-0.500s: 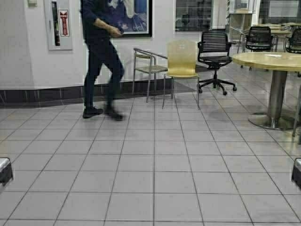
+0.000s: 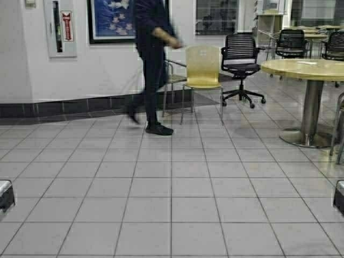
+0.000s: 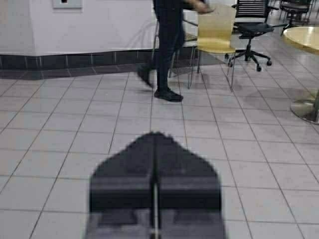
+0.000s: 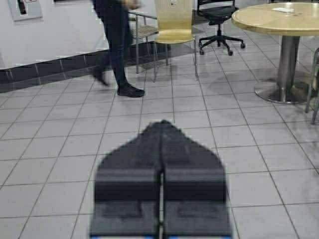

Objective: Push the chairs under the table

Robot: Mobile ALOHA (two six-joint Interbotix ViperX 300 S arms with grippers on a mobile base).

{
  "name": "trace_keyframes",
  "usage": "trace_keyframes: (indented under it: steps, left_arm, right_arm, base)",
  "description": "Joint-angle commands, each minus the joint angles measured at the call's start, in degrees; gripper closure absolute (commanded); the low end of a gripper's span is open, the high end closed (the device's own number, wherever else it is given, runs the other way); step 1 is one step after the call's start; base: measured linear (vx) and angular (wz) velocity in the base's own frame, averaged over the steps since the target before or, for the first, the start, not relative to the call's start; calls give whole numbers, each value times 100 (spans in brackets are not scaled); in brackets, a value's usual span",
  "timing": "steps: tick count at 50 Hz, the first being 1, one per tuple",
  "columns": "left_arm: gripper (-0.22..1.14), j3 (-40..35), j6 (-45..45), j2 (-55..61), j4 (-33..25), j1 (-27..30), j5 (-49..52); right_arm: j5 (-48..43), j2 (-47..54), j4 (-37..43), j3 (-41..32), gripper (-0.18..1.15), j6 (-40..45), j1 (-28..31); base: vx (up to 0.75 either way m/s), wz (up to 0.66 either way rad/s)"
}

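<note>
Both pincers are clenched, holding nothing: the left pincer (image 3: pixel 155 144) and the right pincer (image 4: pixel 162 130) hang low over the tiled floor (image 2: pixel 177 188), tips together, one at each lower edge of the high view. Well ahead of both, across open tiles, a tan-yellow chair (image 2: pixel 203 69) stands by the white wall (image 2: pixel 102 70), its seat facing the robot. A person (image 2: pixel 153 64) in dark clothing is mid-stride just beside that chair, between it and the left pincer's line of approach, partly covering a metal-framed armchair (image 2: pixel 173 80). A black mesh office chair (image 2: pixel 240 63) stands on the other side of the tan chair; farther toward the right pincer's side is a round surface on a steel pedestal (image 2: pixel 309 91). No long straight counter is visible. Compared with half a second earlier, the person has walked from just right of the fire-extinguisher cabinet (image 2: pixel 60 27) across to the chair, and the whole scene has shifted slightly, so the robot's base has moved.
</note>
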Motion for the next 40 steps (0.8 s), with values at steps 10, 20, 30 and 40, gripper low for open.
trace_keyframes:
  steps: [10, 20, 30, 40]
  left_arm:
    - [89, -97, 0, 62, 0, -9, -26]
    - [89, -97, -18, 97, 0, -9, -26]
    - [89, -105, -26, 88, 0, -9, -26]
    - [89, -79, 0, 97, 0, -9, -18]
  right_arm:
    - [105, 70, -158, -202, 92, -18, 0]
    - [229, 44, -211, -193, 92, -18, 0]
    - [404, 18, -229, -176, 92, -88, 0]
    - [466, -62, -237, -158, 92, -149, 0]
  base:
    - [14, -4]
    - [17, 1]
    - [21, 8]
    - [25, 13]
